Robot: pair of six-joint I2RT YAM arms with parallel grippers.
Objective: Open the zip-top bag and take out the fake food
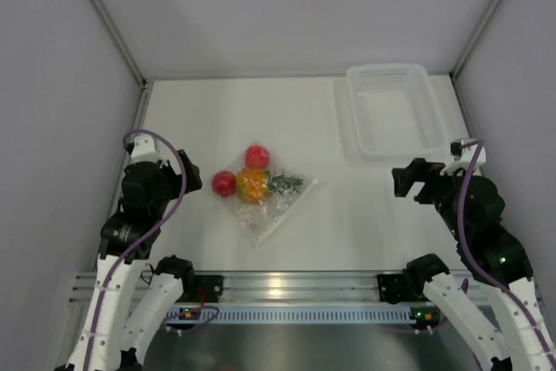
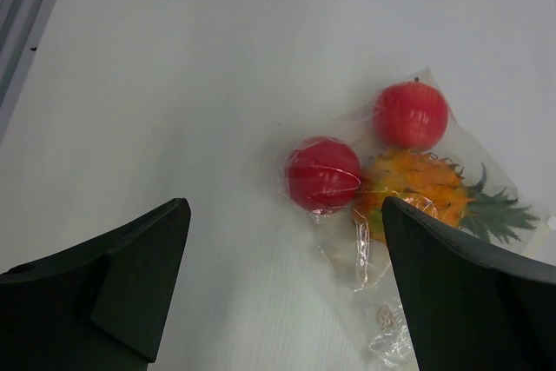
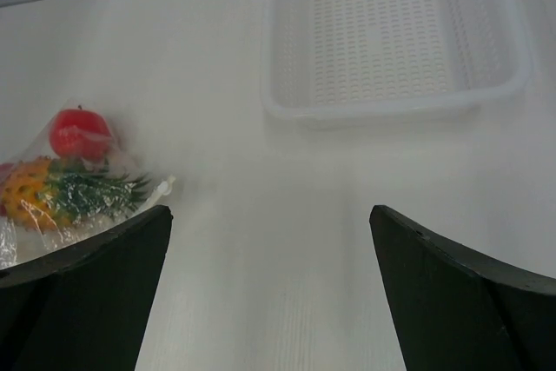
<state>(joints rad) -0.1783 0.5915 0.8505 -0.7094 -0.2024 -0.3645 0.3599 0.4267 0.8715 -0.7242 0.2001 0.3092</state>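
Bag (image 1: 263, 215) with food (image 1: 253, 185) inside, well left of bin (image 1: 388, 110); light, crinkly, slippery, so probably best pinched at bin-side zip strip (image 1: 285, 213); left gripper (image 2: 285, 215) and right gripper (image 3: 269, 215) jaws spread, empty

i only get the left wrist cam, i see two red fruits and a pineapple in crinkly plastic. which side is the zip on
observer: In the top view the zip-top bag has its zip strip along the right edge. It slants from beside the crown of the pineapple down toward the arm bases.
operator: is the right claw anywhere near it
observer: No. The right claw hangs open over bare table, well to the right of the bag, touching nothing.
operator: anything else out there
observer: A translucent bin sits at the far right of the table. The right wrist view shows nothing inside it.
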